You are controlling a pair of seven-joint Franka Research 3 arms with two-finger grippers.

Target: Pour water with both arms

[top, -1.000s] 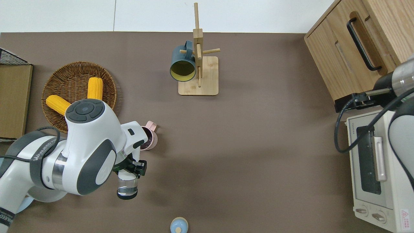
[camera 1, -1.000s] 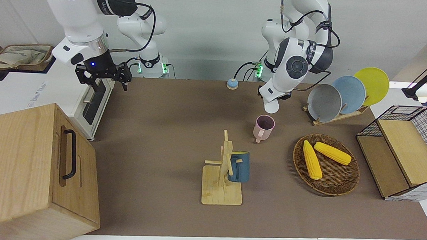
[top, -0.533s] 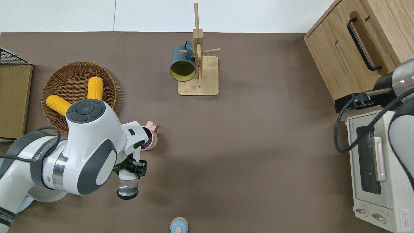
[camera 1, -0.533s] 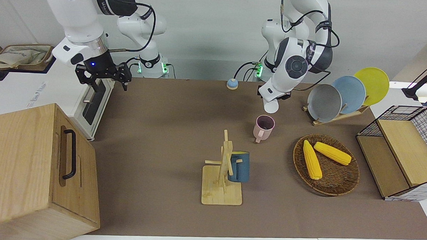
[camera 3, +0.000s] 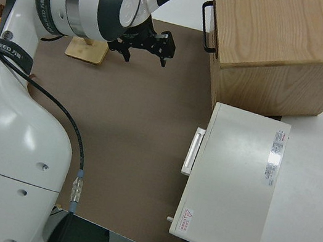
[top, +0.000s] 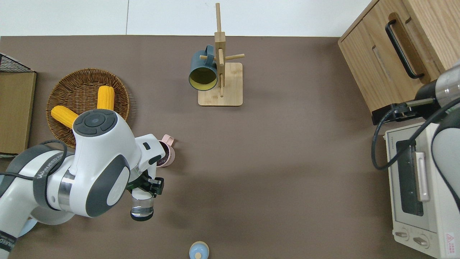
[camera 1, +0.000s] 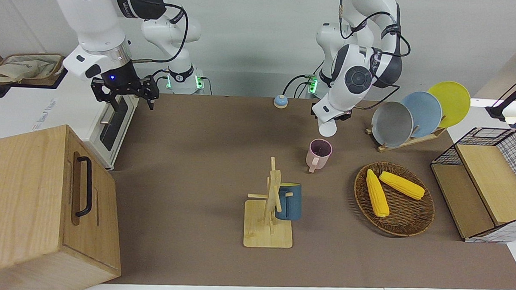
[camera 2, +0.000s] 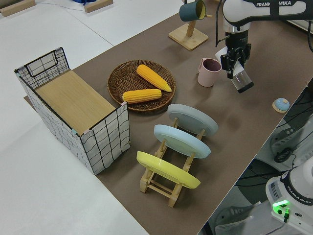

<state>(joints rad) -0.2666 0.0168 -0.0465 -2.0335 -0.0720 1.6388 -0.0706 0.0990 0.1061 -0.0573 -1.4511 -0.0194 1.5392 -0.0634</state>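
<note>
Brown table [top: 273, 162]: a white-and-clear container is gripped by the left tool [top: 148, 187], tilted, mouth toward six o'clock overhead, beside a pink ceramic mug [top: 166, 154]. Right arm parked, tool [camera 1: 124, 93] spread.

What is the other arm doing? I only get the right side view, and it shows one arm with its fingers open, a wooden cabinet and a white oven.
Observer: The left gripper is shut on a white-and-clear container, which it holds tilted.
Operator: Is the container over a cup?
Observer: No. The overhead view shows it over the bare table mat, beside a pink mug.
Operator: Are there any more cups?
Observer: A dark blue mug hangs on a wooden rack.
</note>
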